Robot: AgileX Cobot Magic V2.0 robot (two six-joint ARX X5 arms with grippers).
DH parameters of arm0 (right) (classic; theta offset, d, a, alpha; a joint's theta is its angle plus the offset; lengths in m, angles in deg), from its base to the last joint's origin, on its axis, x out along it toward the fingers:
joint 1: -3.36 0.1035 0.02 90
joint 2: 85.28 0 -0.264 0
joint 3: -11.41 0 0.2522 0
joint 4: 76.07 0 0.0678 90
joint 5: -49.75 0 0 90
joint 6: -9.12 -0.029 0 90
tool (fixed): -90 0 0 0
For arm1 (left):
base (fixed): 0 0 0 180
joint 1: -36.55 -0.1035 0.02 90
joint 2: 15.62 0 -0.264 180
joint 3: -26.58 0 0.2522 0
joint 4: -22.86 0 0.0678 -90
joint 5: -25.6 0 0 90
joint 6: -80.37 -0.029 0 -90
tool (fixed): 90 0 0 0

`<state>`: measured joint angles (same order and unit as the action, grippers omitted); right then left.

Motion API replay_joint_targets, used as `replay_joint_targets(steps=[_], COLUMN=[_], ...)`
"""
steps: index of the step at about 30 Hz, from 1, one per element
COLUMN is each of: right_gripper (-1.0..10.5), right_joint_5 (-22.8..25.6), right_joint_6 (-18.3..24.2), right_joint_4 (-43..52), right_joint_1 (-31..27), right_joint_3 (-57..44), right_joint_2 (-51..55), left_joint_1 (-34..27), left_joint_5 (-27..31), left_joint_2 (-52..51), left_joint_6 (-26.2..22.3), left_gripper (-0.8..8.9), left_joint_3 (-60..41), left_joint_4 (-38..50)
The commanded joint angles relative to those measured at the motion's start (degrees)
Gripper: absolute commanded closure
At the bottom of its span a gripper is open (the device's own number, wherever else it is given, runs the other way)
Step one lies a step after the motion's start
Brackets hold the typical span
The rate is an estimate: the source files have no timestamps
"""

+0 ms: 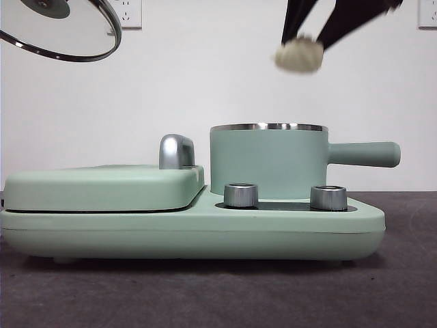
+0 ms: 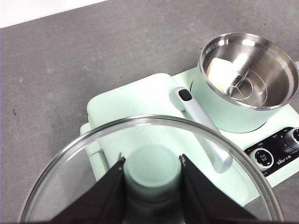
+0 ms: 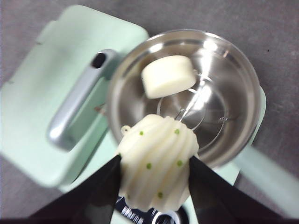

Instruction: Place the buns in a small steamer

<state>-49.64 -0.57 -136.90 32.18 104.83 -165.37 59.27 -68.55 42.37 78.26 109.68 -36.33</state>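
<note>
The right end effector (image 3: 154,175) is clamped on the ridged shell-shaped bun (image 3: 156,170), white with small green specks, one black jaw against each side of it. In the front view this bun (image 1: 298,56) hangs high above the small steamer (image 1: 268,160), over the pot's handle side and well clear of the steel rim, with the right end effector (image 1: 300,51) coming down to it from the top edge. From the right wrist view the bun sits over the near rim of the open steamer (image 3: 187,93).

The smooth off-white block bun (image 3: 168,76) already lies inside the steamer, on the steel bottom against the wall, beside the wire rack. The left wrist view shows it (image 2: 223,74) in the same pot (image 2: 247,79).

The left end effector (image 2: 152,175) grips the green knob of the glass lid (image 2: 70,163), a jaw on each side of the knob. That lid (image 1: 68,31) hangs tilted, high over the flat lidded griddle (image 1: 102,188), well away from the steamer.

The steamer and griddle share one mint-green base (image 1: 191,236) with two steel dials (image 1: 240,195), standing on the dark grey worktop (image 1: 205,294).
</note>
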Motion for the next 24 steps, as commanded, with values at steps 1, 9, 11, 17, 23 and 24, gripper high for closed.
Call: replay_joint_targets(steps=[1,9,11,17,23,24], right_gripper=[7.4,7.4,7.4,7.3,6.6,6.4], right_joint_5=[-1.62,-2.58,-2.58,-2.54,-2.38,-2.4], right_joint_6=[2.29,4.0,4.33,4.63,5.9,5.9], right_joint_4=[2.8,5.84,6.88,8.02,8.33,8.33], right_joint_1=[-0.9,-2.49,-2.49,-2.51,-2.49,-2.49], right_joint_3=[2.03,2.95,2.95,2.95,2.95,2.99], right_joint_2=[-4.68,-13.64,-15.28,-18.69,-19.1,-19.1], left_joint_1=[0.11,0.11,0.11,0.11,0.11,0.11], left_joint_5=[0.13,0.13,0.13,0.13,0.13,0.13], left_joint_2=[0.04,0.04,0.04,0.04,0.04,0.04], left_joint_6=[-0.24,-0.24,-0.22,-0.22,-0.2,-0.17], left_gripper=[8.03,8.03,8.03,8.03,8.03,8.03], left_joint_3=[0.87,0.87,0.87,0.87,0.87,0.87], left_joint_4=[1.33,1.33,1.33,1.31,1.29,1.27])
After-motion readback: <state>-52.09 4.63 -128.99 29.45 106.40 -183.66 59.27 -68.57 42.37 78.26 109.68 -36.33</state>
